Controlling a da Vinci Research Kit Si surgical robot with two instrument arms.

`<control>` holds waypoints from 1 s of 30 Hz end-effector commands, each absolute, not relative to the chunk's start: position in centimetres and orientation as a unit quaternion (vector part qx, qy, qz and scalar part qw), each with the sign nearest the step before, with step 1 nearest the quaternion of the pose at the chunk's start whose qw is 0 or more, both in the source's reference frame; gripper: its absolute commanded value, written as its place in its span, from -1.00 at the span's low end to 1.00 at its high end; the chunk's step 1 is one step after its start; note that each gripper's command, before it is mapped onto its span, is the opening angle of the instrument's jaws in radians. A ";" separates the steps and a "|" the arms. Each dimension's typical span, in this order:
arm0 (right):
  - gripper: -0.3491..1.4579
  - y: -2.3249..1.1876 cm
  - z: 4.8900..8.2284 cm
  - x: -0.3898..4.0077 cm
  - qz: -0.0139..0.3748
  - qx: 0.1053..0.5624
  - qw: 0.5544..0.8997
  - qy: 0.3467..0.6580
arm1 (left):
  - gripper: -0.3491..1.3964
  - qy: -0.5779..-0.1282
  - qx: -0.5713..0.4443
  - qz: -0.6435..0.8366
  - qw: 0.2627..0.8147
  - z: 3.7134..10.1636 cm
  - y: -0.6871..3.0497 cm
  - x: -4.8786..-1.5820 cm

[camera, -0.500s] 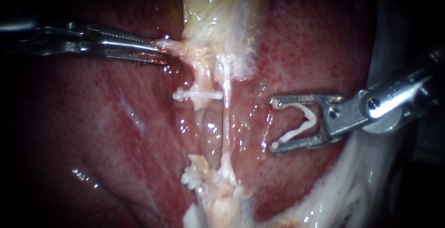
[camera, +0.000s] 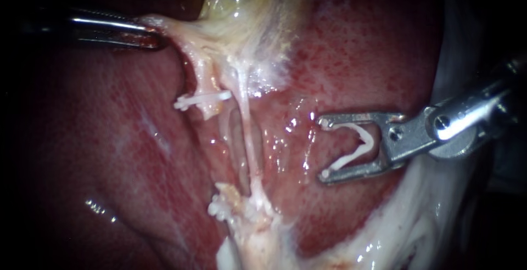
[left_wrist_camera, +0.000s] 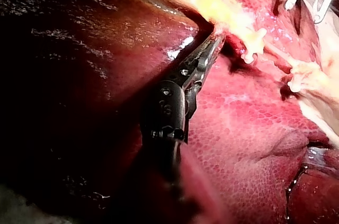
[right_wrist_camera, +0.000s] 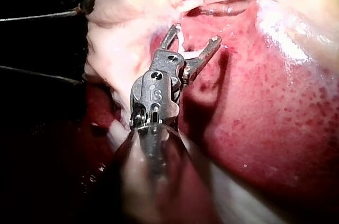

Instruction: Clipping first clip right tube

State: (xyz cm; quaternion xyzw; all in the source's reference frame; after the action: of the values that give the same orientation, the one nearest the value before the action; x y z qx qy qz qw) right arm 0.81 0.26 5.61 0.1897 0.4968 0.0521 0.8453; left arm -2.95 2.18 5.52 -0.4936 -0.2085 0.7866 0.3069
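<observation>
The clip is not yet on the right tube [camera: 248, 138]; that tube runs bare and taut from the pale base of the gallbladder [camera: 247, 6] down to the fatty tissue below, with the liver [camera: 99, 138] on either side. My right instrument [camera: 325, 148] waits to the right of it, apart from the tube and over the liver; its jaws stand wide apart with the loaded clip [camera: 359, 138] seated between them, one leg against each jaw, its mouth facing the tube. My left instrument [camera: 156, 37] has its jaws clamped on a strand of pale tissue [camera: 181, 34] at the gallbladder's base and draws it to the left, which spreads the two tubes; the left tube [camera: 203, 78] already carries a closed clip [camera: 200, 100] across it (a whitish beaded lump lower down may be another, but I cannot tell). So I judge the tube exposed and the clip loaded; what is left is the whole placement: bring the open clip across until the right tube lies fully between its legs, check that the far tip shows clear of the tissue behind, then close.
</observation>
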 end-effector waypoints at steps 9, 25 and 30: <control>-0.08 0.03 5.97 1.16 0.104 0.238 0.821 0.509 | -1.00 -0.205 -0.494 0.787 0.308 5.54 2.15 -2.99; -0.08 -0.11 6.53 1.54 0.147 0.281 0.797 0.514 | -1.00 -0.205 -0.494 0.787 0.309 5.55 2.15 -3.01; -0.08 -0.12 6.56 1.64 0.159 0.304 0.778 0.526 | -1.00 -0.205 -0.494 0.787 0.309 5.55 2.15 -3.01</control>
State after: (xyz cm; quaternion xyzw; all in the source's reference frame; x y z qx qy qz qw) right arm 1.66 -0.12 6.57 0.3060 0.5275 0.1593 0.7764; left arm -3.01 2.14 5.55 -0.4939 -0.2046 0.7867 0.3086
